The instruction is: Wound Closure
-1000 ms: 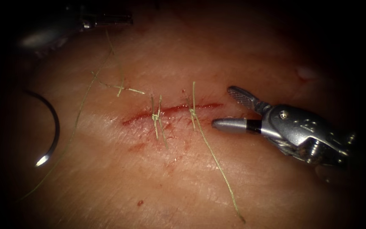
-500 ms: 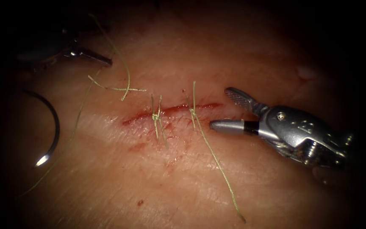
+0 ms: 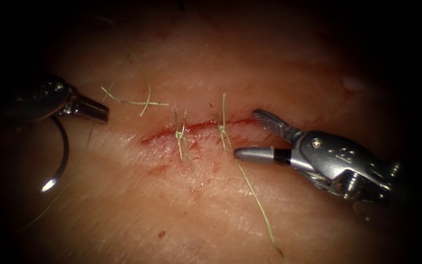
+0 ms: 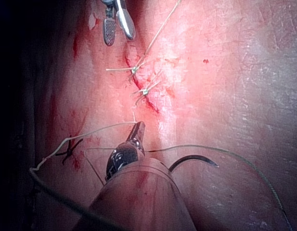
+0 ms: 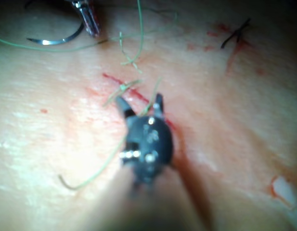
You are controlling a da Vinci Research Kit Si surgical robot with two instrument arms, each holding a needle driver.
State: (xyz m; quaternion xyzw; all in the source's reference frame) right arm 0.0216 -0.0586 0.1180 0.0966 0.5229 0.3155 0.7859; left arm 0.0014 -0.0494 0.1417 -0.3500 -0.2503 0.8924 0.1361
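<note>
The cut (image 3: 196,128) runs across the tissue (image 3: 211,205) with two knotted stitches (image 3: 179,134) on it. My right tool (image 3: 247,134) stands open at the cut's right end, nothing in its jaws; the right stitch's long thread tail (image 3: 255,195) passes just under its lower jaw. My left tool (image 3: 104,116) is shut, left of the cut, and I see nothing held. The curved needle (image 3: 64,146) lies free on the tissue at the far left, not in it. Its thread (image 3: 145,88) loops loose above the cut. The left wrist view shows the needle (image 4: 191,159) beside the left tool (image 4: 138,126).
A loose strand of thread (image 3: 86,142) trails down the left side of the tissue. A short crossed piece of thread (image 3: 140,103) lies just above the cut's left end. Red fluid (image 3: 159,169) spots the tissue below the cut.
My left tool has come down from the top of the view to beside the needle, left of the cut. The right tool has edged left toward the right stitch, still open.
</note>
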